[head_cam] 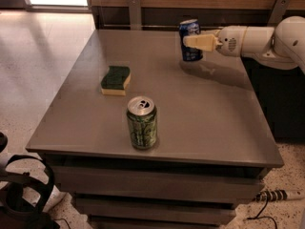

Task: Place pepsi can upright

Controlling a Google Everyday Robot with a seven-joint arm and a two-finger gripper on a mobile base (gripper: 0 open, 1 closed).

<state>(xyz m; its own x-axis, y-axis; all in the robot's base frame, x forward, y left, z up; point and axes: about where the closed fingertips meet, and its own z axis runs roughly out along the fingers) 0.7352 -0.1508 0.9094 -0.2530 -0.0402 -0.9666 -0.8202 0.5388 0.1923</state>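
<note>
A green patterned can is shown upright near the front edge of a grey table. A green-and-yellow sponge is laid flat farther back, apart. A power strip is seen on the floor.

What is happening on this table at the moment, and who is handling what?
A robot's white arm reaches in from the right. Its gripper is closed on the dark blue aluminium pepsi can and holds it upright over the far side of the grey table. I cannot tell whether the can's base touches the surface. A green patterned can stands upright near the front edge, and a green and yellow sponge lies further left. Nothing is touching either of them.
</note>
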